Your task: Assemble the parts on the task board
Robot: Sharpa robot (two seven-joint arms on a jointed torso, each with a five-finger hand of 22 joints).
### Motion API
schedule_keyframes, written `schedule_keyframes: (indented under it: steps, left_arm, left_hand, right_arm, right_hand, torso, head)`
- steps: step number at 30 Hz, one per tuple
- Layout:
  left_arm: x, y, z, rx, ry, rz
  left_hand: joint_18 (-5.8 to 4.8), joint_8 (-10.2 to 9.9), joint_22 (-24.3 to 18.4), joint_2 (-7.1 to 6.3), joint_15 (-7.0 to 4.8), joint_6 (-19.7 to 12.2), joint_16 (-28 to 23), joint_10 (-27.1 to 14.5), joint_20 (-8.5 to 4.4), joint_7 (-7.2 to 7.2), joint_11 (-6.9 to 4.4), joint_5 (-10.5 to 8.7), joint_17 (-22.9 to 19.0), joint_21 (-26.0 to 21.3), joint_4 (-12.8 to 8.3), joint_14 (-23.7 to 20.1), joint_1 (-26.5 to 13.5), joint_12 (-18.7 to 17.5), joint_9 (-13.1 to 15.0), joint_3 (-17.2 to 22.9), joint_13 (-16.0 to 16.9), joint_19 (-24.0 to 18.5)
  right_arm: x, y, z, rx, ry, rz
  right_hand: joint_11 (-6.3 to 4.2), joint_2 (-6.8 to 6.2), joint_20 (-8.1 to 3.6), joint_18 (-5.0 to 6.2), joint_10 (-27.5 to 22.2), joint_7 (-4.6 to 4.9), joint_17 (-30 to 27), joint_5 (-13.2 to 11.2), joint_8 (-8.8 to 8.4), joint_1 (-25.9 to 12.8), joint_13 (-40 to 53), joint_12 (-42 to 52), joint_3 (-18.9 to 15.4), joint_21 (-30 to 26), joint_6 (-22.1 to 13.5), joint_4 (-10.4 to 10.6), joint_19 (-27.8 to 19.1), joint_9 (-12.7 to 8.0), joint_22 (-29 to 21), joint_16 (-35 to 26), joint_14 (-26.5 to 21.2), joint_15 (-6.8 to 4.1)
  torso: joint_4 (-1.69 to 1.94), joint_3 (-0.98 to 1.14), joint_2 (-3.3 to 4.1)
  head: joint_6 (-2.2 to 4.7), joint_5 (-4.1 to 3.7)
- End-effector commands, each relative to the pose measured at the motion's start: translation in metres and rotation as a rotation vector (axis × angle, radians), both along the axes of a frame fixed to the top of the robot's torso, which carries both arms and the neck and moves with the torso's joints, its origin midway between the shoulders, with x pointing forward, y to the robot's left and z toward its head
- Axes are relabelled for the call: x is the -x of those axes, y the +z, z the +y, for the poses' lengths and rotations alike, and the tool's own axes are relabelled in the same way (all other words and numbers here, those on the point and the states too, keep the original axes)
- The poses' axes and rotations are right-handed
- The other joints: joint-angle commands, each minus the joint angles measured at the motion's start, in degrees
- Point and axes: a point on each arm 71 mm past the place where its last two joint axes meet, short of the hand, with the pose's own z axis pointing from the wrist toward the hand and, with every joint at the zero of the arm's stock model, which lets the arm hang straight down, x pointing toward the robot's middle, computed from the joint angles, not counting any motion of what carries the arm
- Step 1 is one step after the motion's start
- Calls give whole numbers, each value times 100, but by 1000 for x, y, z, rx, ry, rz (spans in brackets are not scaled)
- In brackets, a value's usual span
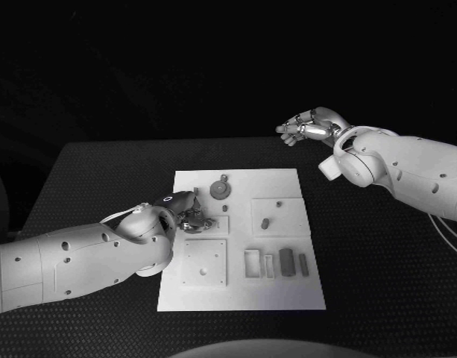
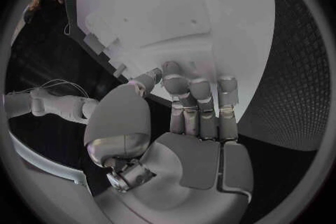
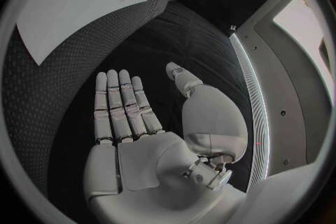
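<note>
Right hand (image 1: 310, 127) hangs spread over bare table (image 1: 379, 246), well apart from the task board (image 1: 282, 298); nothing stands between them. Left hand (image 1: 186, 212) hovers low over the board's left side; a round part (image 1: 221, 189) sits just beyond its fingertips, recessed plates beside it.

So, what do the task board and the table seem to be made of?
The task board looks like smooth matte white plastic: an even surface without glare, with clean-cut recesses. It could also be painted. The table seems to have a black textured covering, perhaps rubber or woven mat: the right wrist view shows a fine dotted grain.
</note>
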Motion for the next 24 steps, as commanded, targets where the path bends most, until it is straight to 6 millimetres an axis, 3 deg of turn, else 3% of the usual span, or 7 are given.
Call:
schedule_keyframes:
  steps: [1, 4, 7, 9, 13, 15, 24]
  left_arm:
    - [1, -1, -1, 28, -4, 23]
    - [1, -2, 0, 39, 7, 26]
    - [0, -2, 1, 49, 16, 39]
    - [0, -3, 2, 49, 15, 43]
    - [1, -4, 2, 47, 15, 62]
    - [1, -4, 2, 43, 15, 71]
    - [3, -5, 6, 47, 31, 115]
  left_hand:
    - [-23, 23, 94, 158, -34, -24, 27, -43, -852, 37, 12, 56, -13, 29, -158, -21, 141, 25, -9, -26, -13, -63]
    - [-26, 19, 91, 239, -32, -28, 25, -46, -848, 39, 15, 70, -19, 25, -259, -26, 193, 25, -18, -50, -20, -72]
    - [-36, 8, 86, 229, -29, -39, 19, -51, -840, 47, 22, 69, -26, 17, -231, -31, 121, 20, -29, -87, -28, -75]
    - [-38, -7, 74, 70, -29, -43, 12, -51, -838, 49, 24, 57, -39, -3, -66, -32, -104, 14, -52, -147, -44, -69]
    - [-28, -17, 72, -83, -32, -56, 13, -53, -845, 51, 24, 46, -45, -12, 50, -37, -258, 12, -61, -253, -51, -67]
    - [-14, -31, 64, -276, -35, -77, 10, -56, -855, 52, 25, 0, -52, -27, 279, -45, -442, 4, -69, -289, -60, -63]
    - [-5, -45, 67, -503, -28, -118, 4, -81, -854, 63, 33, -154, -65, -45, 653, -79, -554, -14, -63, -318, -64, -83]
  right_arm:
    - [0, -1, 2, -1, 17, 5]
    - [0, -1, 2, -1, 16, 6]
    - [0, -2, 2, -1, 17, 7]
    - [1, -2, 2, -1, 16, 7]
    - [0, -2, 1, 0, 14, 8]
    - [0, -2, 1, 0, 12, 7]
    - [0, -2, 1, 0, 12, 9]
  right_hand:
    - [-3, 10, 0, 50, 42, 50, 10, 28, 32, 11, 8, -23, 4, -30, -27, 12, -47, -10, 7, -22, -51, -7]
    - [-3, 11, 0, 50, 43, 51, 11, 29, 32, 11, 9, -23, 3, -30, -27, 12, -47, -10, 8, -23, -51, -7]
    - [-3, 11, 0, 50, 44, 51, 11, 29, 33, 10, 9, -24, 3, -31, -27, 13, -46, -10, 9, -24, -51, -7]
    - [-3, 11, 1, 49, 44, 52, 12, 29, 33, 10, 9, -25, 2, -32, -27, 13, -47, -11, 10, -24, -52, -7]
    - [-3, 10, 1, 49, 44, 52, 13, 29, 33, 10, 9, -25, 2, -33, -27, 13, -47, -11, 11, -25, -52, -7]
    - [-3, 10, 1, 49, 44, 53, 13, 29, 33, 10, 8, -26, 1, -34, -28, 13, -48, -11, 11, -26, -53, -6]
    - [-2, 7, 1, 48, 43, 56, 14, 29, 33, 10, 8, -29, -1, -38, -29, 13, -49, -13, 13, -29, -55, -5]
  torso:
    - [0, 3, -2]
    - [-1, 4, 0]
    - [1, 3, -1]
    - [-1, 3, -4]
    - [-3, 3, 0]
    - [-1, 1, -2]
    - [0, 1, -3]
  head:
    - [-2, 6]
    - [-8, -1]
    - [16, -5]
    - [23, 5]
    - [55, 9]
    - [70, 7]
    - [116, 28]
